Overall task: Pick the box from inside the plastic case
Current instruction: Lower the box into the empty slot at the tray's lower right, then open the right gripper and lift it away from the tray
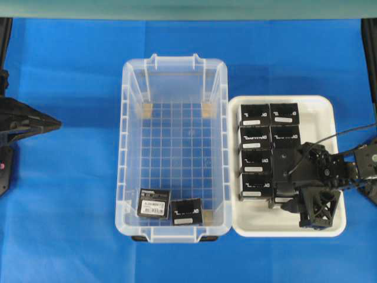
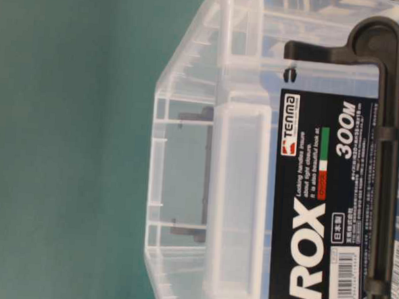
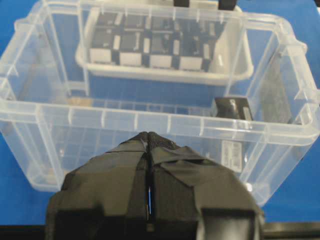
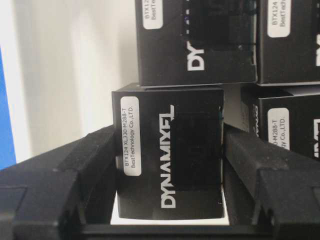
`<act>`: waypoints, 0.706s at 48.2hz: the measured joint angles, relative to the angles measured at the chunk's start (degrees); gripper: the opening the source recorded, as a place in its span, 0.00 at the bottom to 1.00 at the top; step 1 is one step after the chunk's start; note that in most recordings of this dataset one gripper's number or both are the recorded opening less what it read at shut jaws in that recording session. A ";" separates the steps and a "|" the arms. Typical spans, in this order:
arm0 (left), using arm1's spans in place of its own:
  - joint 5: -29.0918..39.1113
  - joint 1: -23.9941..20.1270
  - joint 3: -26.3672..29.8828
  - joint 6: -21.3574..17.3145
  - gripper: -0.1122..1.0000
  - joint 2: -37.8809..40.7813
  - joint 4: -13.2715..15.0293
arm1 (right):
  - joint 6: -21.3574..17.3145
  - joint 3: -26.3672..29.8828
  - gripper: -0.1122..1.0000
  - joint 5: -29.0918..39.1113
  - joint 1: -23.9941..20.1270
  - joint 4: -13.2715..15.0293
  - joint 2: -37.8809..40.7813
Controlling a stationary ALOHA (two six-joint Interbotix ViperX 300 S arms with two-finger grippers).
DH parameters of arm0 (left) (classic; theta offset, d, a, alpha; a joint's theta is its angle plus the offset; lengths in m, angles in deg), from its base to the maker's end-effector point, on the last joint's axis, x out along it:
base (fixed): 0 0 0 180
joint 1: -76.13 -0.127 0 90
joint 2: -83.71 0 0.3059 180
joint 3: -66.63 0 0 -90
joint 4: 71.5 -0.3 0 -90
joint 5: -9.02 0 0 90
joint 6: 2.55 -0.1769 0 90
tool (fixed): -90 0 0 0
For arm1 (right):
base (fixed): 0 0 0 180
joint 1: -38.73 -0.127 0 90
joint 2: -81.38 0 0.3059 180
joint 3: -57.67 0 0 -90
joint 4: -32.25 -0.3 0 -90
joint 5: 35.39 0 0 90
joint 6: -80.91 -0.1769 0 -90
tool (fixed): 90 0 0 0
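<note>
On the blue table the plastic case stands in the middle, tall and clear, with two black boxes left inside against its near wall; one box lies a little turned, the other box is just beside it and near the corner; the rest of the grid floor is bare. Touching the right wall of the case is the white tray, holding rows of the same boxes. Over the near end of the tray the right gripper has its jaws pinching a carried box by two opposite sides, close to its neighbours; the left gripper waits outside the case, pressed together.

I think the risks are these: the carried box may catch a neighbour's edge and tip if lowered crooked; later, the tall walls and the corner give the fingers little room around the two remaining boxes, so one may slide away or be pushed against the wall.
</note>
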 measured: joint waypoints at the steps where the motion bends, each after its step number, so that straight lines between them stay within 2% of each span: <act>1: 0.00 0.00 0.00 0.00 0.04 0.00 0.00 | -0.09 0.00 0.64 0.09 0.09 0.00 0.00; 22: 0.00 -0.09 0.00 0.00 0.04 0.00 0.00 | -0.53 2.37 0.65 5.62 1.32 0.09 -1.05; 30: 0.00 0.00 0.00 0.00 0.04 0.00 0.00 | -0.53 3.25 0.95 6.77 1.67 0.09 -2.72; 34: 0.00 0.00 0.00 0.00 0.04 0.00 0.00 | -0.70 3.34 0.94 6.77 1.76 0.09 -3.60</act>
